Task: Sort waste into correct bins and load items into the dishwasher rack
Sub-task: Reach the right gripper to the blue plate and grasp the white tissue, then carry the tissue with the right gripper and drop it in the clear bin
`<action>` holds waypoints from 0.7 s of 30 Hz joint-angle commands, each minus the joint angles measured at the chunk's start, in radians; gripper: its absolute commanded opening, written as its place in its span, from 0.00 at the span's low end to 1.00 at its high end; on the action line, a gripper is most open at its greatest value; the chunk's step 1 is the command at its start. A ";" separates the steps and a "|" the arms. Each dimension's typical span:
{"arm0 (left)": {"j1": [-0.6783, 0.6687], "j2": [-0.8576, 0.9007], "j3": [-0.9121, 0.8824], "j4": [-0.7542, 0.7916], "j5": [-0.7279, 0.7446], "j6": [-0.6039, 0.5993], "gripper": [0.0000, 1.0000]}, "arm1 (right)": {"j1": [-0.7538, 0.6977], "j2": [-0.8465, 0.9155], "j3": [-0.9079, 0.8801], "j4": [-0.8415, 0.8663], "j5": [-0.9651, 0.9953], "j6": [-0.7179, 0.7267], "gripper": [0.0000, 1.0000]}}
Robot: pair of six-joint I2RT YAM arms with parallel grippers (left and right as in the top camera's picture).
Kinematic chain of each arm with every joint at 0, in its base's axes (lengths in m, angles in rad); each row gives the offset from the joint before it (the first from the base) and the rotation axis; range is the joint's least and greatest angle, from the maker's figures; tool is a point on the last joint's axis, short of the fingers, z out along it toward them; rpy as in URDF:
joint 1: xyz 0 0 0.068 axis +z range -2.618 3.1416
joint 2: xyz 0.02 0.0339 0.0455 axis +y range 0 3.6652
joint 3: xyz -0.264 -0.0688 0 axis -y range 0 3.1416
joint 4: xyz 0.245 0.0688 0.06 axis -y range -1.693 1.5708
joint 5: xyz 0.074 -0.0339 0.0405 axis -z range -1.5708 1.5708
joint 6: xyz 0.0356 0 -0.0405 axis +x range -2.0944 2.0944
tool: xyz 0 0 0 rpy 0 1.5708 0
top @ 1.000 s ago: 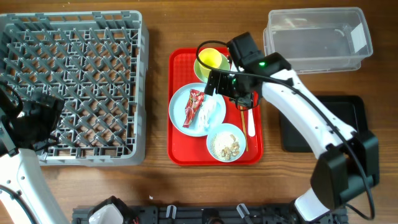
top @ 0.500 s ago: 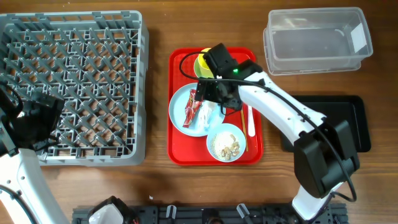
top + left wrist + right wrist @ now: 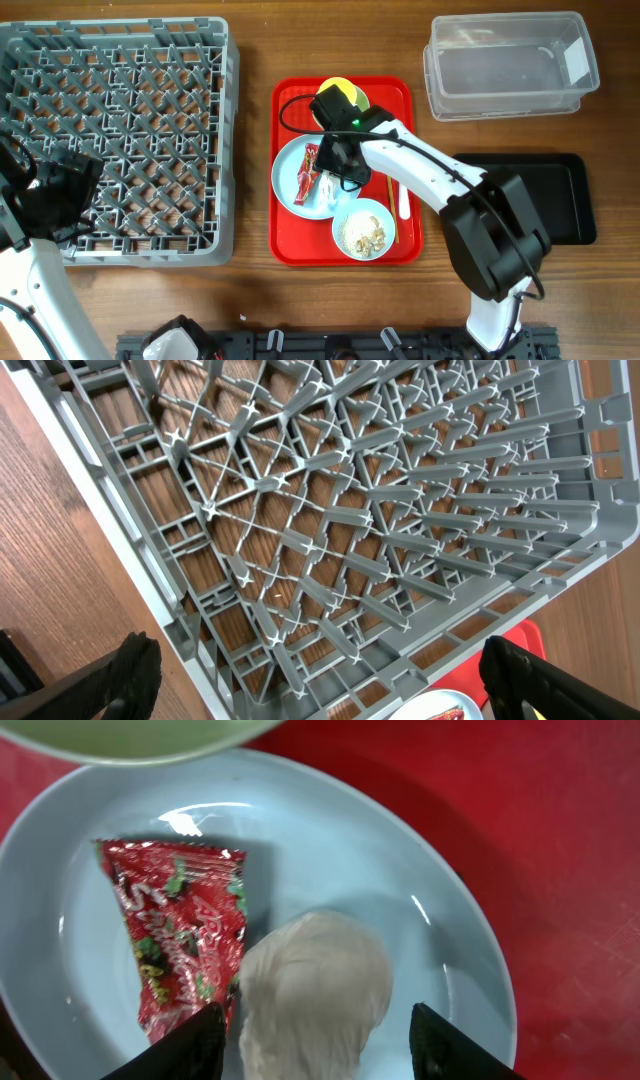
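The pale-blue plate (image 3: pixel 292 178) lies on the red tray and holds the red snack wrapper (image 3: pixel 311 170) and the crumpled white tissue (image 3: pixel 327 194). My right gripper (image 3: pixel 338 170) is low over the plate. In the right wrist view it is open (image 3: pixel 325 1045), its fingers either side of the tissue (image 3: pixel 315 985), with the wrapper (image 3: pixel 180 935) by the left finger and the plate (image 3: pixel 440 880) beneath. The saucer's rim (image 3: pixel 130 732) shows at the top. My left gripper (image 3: pixel 55 190) is open and empty (image 3: pixel 330 680) over the grey rack (image 3: pixel 120 130), near its front edge (image 3: pixel 330 540).
The red tray (image 3: pixel 285 250) also holds the yellow cup (image 3: pixel 343 92), a small bowl of rice scraps (image 3: pixel 364 231), the white fork (image 3: pixel 403 198) and the chopsticks (image 3: pixel 390 205). The clear tub (image 3: pixel 510 65) stands at the back right, with the black tray (image 3: pixel 545 195) in front of it.
My right gripper has moved left and down, from above the tray's right side to over the plate, and now straddles the tissue. The left arm has not moved.
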 commanded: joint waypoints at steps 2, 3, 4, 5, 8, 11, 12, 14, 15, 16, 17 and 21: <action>0.005 -0.005 0.018 0.002 -0.010 -0.013 1.00 | 0.009 0.039 -0.008 -0.003 0.034 0.029 0.48; 0.005 -0.005 0.018 0.002 -0.010 -0.013 1.00 | 0.009 0.040 -0.008 -0.003 0.033 0.030 0.42; 0.005 -0.005 0.018 0.002 -0.010 -0.013 1.00 | 0.009 0.041 -0.008 -0.003 0.033 0.035 0.33; 0.005 -0.005 0.018 0.002 -0.010 -0.013 1.00 | 0.009 0.041 -0.008 -0.003 0.034 0.049 0.27; 0.005 -0.005 0.018 0.002 -0.010 -0.013 1.00 | 0.009 0.041 -0.008 0.004 0.032 0.052 0.09; 0.005 -0.005 0.018 0.002 -0.010 -0.013 1.00 | 0.008 0.037 -0.005 0.000 0.007 0.050 0.04; 0.005 -0.005 0.018 0.002 -0.010 -0.013 1.00 | 0.003 0.028 -0.001 -0.004 -0.002 0.048 0.04; 0.005 -0.005 0.018 0.002 -0.010 -0.013 1.00 | -0.007 0.007 0.017 -0.029 -0.005 0.046 0.04; 0.005 -0.005 0.018 0.002 -0.010 -0.013 1.00 | -0.010 -0.006 0.030 -0.044 -0.004 0.038 0.04; 0.005 -0.005 0.018 0.002 -0.010 -0.013 1.00 | -0.017 -0.037 0.056 -0.066 -0.004 0.000 0.04; 0.005 -0.005 0.018 0.002 -0.010 -0.013 1.00 | -0.022 -0.055 0.072 -0.079 -0.004 -0.016 0.04; 0.005 -0.005 0.018 0.002 -0.010 -0.013 1.00 | -0.053 -0.147 0.127 -0.099 -0.005 -0.051 0.04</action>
